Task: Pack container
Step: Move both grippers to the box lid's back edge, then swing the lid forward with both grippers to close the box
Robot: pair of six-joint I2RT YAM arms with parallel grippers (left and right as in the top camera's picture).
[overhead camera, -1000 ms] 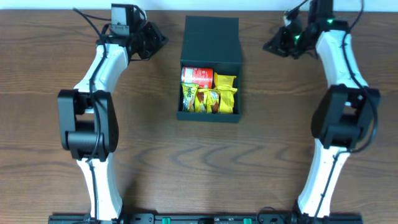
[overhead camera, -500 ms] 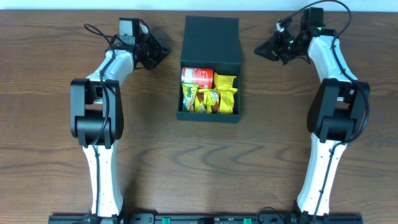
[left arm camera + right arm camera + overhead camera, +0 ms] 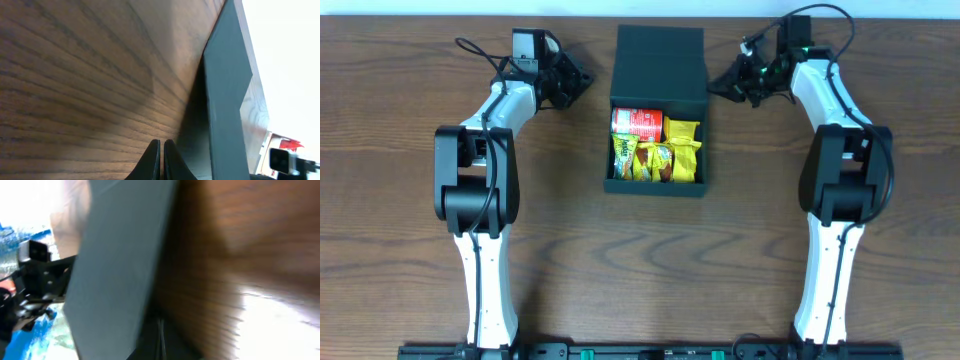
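Note:
The dark teal container point(image 3: 657, 186) lies open at the table's back middle, its flat lid point(image 3: 660, 62) folded back. Inside are a red can point(image 3: 637, 121) and yellow snack packets point(image 3: 665, 155). My left gripper point(image 3: 586, 80) is shut and empty, low on the table just left of the lid; the lid edge point(image 3: 225, 100) shows beside its fingertips point(image 3: 161, 150). My right gripper point(image 3: 714, 84) is shut and empty, right at the lid's right edge; the blurred right wrist view shows the lid point(image 3: 120, 260) close beside its fingertips point(image 3: 161, 330).
Brown wooden table point(image 3: 640, 270). The table's back edge runs just behind the lid. Both arms reach from the front corners up the table's sides.
The right gripper has moved left toward the lid's right edge. The left gripper came down near the lid's left side, then held still.

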